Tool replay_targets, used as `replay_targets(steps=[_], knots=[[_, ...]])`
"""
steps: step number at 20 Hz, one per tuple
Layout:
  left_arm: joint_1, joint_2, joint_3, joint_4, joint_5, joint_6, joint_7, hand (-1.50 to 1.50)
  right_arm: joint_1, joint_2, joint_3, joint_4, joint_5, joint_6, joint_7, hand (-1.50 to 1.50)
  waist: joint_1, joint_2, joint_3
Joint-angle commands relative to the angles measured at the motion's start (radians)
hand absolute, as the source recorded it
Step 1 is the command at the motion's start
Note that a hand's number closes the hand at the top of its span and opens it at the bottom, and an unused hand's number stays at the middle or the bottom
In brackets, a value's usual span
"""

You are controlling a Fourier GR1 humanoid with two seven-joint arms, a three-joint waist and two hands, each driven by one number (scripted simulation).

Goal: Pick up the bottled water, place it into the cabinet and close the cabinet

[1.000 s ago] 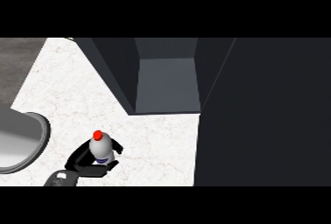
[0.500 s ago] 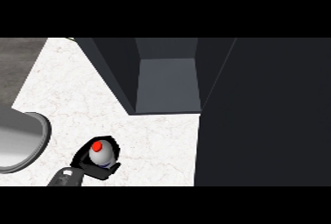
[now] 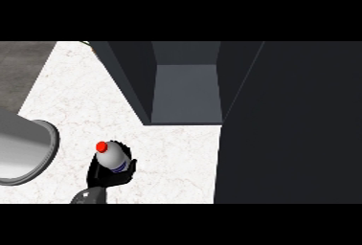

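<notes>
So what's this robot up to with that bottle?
One black hand, low in the view and left of centre, is curled around a water bottle with a red cap. It holds the bottle over the white counter. The dark cabinet stands open just beyond it, with nothing visible inside, so the bottle isn't in yet. A grey round object sits at the left edge. No other hand shows.

— What finishes show at the lower left of the frame?
— A glossy black left hand (image 3: 106, 173) grips a smooth white plastic bottle with a shiny red cap (image 3: 112, 157). Beside it, a brushed grey metal cylinder (image 3: 22, 152).
— And elsewhere?
— Polished white marble-look counter (image 3: 176, 158); matt dark grey cabinet (image 3: 185, 91), upper centre.
</notes>
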State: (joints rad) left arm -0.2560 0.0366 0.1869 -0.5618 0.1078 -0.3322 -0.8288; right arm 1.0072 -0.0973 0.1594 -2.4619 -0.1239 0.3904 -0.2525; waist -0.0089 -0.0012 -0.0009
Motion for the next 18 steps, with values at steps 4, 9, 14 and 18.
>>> replay_targets(steps=[4, 9, 14, 18], knots=[[-0.032, -0.036, -0.046, -0.079, 0.148, 0.013, 0.068, 1.50, 0.020, -0.014, -0.006, -0.120, -0.090, 0.003, 0.090, -1.50, 0.000, -0.002, 0.001], [-0.035, -0.036, -0.280, -0.139, 0.292, 0.178, 0.114, 1.50, 0.068, -0.009, 0.013, -0.141, -0.071, 0.013, 0.066, -1.50, -0.011, -0.004, 0.000], [-0.050, -0.036, -0.349, -0.376, 0.317, 0.312, 0.279, 1.50, -0.022, 0.010, -0.033, -0.046, -0.094, -0.004, 0.054, -1.50, 0.009, -0.005, 0.002], [-0.176, -0.037, -0.406, -0.386, 0.270, 0.475, 0.307, 1.50, -0.048, 0.029, 0.037, -0.079, -0.043, -0.028, 0.108, -1.50, 0.002, 0.000, 0.001]])
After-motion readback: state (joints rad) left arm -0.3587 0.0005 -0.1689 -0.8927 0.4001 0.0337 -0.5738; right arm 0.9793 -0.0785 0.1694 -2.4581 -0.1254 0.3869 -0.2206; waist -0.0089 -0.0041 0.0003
